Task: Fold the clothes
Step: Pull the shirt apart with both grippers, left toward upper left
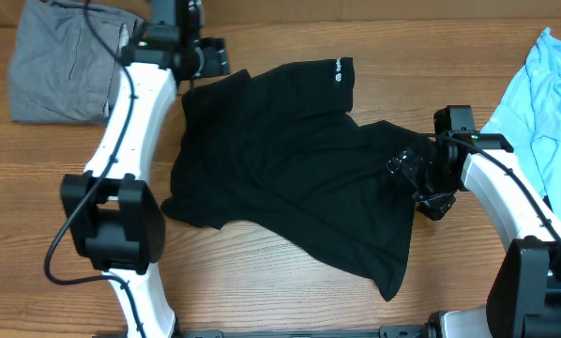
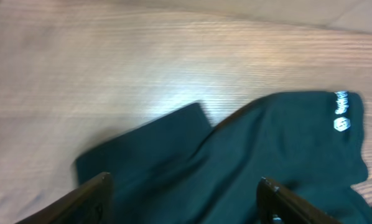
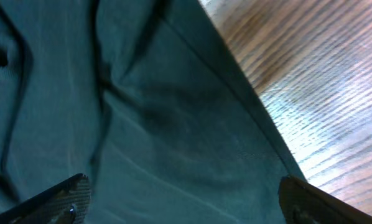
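Overhead, we see the plain black short-sleeved cloth T-shirt (image 1: pixel 290 169) lying rumpled in the middle of the brown wooden table (image 1: pixel 262 300). One sleeve, with its small white logo (image 1: pixel 340 71), points toward the far edge. A folded grey garment (image 1: pixel 60 66) sits at the far left corner, and a light-blue shirt (image 1: pixel 548 103) lies at the right edge.

The left gripper (image 1: pixel 205 58) hangs at the T-shirt's far left corner. Its wrist view shows the fingers spread wide with nothing between them. The right gripper (image 1: pixel 410 171) is at the T-shirt's right side, likewise spread and empty, with black cloth beneath it.

We judge the T-shirt light and limp. It will likely sag, bunch and slide on the smooth wood, so we would pinch it at a hem, a sleeve end or a corner, one per arm, and keep it taut between them.

We cannot tell whether the right gripper's fingertips touch the cloth, as its wrist view cuts the fingers off at the lower edge. The collar is lost among the dark folds. The light-blue shirt is cut off by the frame, and the right gripper hides part of the T-shirt's edge.
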